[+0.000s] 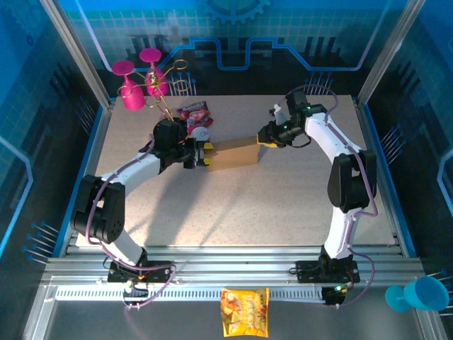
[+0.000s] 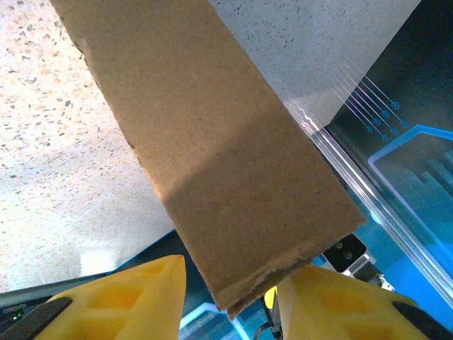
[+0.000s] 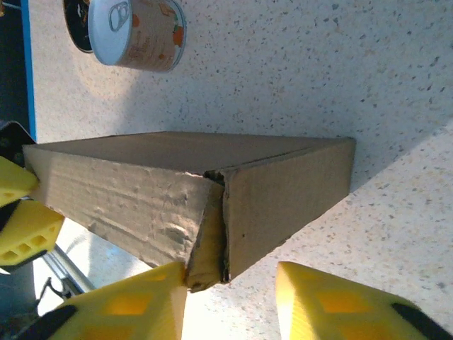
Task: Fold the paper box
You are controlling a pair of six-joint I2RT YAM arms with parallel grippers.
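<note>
Paper box [image 1: 232, 154]: plain brown cardboard, unmarked, folded up into a shallow rectangular shape. It sits mid-worktop [image 1: 248, 219] toward the far side, between the two pincers. In the right wrist view we see a long wall that is wrinkled and dented. The near corner seam gapes, with an inner flap poking out.

Left pincer [image 1: 201, 156] is on the box's left end. In the left wrist view both yellow fingers [image 2: 141, 301] stand apart around a cardboard corner, not clamped on it. The left arm is bent, elbow out at the worktop's left edge, forearm angled in toward the box.

Right pincer [image 1: 264, 139] is at the right end, jaws apart astride the gaping corner. One finger [image 3: 127, 312] touches the flap; the other stands apart from the wall, so no grip. The right arm rises from its base, then arches over and leftward to the box.

A tin [image 3: 138, 35] stands upright just beyond the box.

The box's underside is hidden. In the left wrist view the cardboard runs off the top of the frame, so we can't read its shape there.
</note>
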